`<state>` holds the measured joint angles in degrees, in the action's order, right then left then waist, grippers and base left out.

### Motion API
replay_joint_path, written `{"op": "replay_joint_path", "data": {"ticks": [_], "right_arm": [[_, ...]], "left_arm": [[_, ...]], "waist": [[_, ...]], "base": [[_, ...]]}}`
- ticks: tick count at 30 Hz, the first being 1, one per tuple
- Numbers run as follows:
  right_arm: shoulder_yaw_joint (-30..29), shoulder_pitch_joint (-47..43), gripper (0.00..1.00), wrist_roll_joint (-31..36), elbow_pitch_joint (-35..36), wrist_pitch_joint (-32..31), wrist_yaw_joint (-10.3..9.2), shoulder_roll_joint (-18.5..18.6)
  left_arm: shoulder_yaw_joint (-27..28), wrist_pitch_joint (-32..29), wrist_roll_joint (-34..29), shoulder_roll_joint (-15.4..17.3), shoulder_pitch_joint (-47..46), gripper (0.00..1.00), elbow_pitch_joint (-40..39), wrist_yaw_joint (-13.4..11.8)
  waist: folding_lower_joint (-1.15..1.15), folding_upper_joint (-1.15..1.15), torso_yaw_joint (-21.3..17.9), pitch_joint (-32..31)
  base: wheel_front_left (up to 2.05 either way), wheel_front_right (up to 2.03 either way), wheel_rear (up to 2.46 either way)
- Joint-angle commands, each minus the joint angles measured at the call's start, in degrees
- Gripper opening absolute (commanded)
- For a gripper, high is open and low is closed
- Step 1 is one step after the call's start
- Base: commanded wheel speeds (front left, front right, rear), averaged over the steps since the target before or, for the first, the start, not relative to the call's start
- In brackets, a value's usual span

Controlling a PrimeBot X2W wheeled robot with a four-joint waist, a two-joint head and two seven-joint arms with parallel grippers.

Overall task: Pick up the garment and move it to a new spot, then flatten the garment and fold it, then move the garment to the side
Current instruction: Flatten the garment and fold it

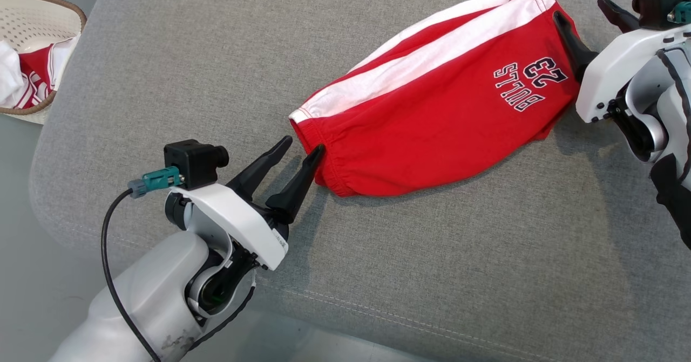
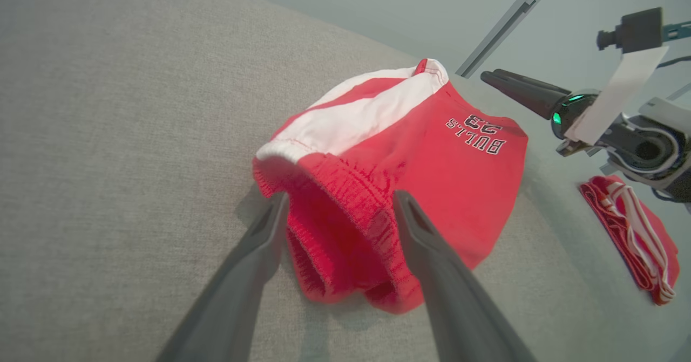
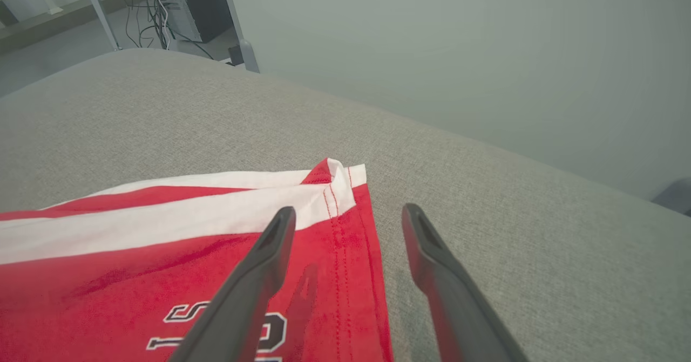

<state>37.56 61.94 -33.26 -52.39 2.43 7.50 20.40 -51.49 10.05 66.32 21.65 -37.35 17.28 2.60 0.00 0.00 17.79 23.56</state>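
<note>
The garment (image 1: 432, 108) is a pair of red shorts with white side stripes and a "BULLS 23" print, lying folded lengthwise on the grey cushion (image 1: 162, 81). My left gripper (image 1: 303, 147) stands open at its elastic waistband end, one fingertip touching the band; in the left wrist view the open fingers (image 2: 337, 200) straddle the waistband (image 2: 345, 200). My right gripper (image 1: 583, 10) is open at the leg-hem end, one finger over the hem. In the right wrist view its fingers (image 3: 348, 213) straddle the hem edge (image 3: 351, 211).
A woven basket (image 1: 70, 6) with more red and white clothes sits off the cushion's far left. Another folded red garment (image 2: 631, 232) lies on the cushion, toward its right side. The cushion's front edge (image 1: 324, 297) runs near my left arm.
</note>
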Motion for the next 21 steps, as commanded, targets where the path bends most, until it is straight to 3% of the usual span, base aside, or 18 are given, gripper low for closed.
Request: {"op": "replay_joint_path", "data": {"ticks": [1,5,9,21], "right_arm": [[0.5,-0.4,1.0,-0.6,0.8,-1.3,-0.01,-0.4],[1.1,0.4,1.0,-0.8,-1.4,-4.1,-0.01,-0.8],[2.1,1.3,1.0,-1.4,-3.6,-6.6,-0.01,-1.4],[5.6,3.7,1.0,-3.8,-7.2,-11.6,-0.01,-2.5]], "left_arm": [[2.0,-0.6,0.1,2.8,-0.1,1.0,-1.5,-0.9],[2.0,-2.4,2.1,2.3,0.1,1.0,-1.9,-0.7],[1.2,-4.4,3.3,1.4,-0.6,1.0,-0.8,1.2],[0.8,-7.2,6.8,-2.5,-3.9,1.0,7.7,3.9]], "waist": [[0.0,0.0,-0.1,0.3],[0.0,0.0,0.2,0.7],[0.0,0.0,0.4,1.1],[0.0,0.0,0.8,1.8]], "base": [[0.0,0.0,0.0],[0.0,0.0,0.0],[0.0,0.0,0.0],[0.0,0.0,0.0]]}}
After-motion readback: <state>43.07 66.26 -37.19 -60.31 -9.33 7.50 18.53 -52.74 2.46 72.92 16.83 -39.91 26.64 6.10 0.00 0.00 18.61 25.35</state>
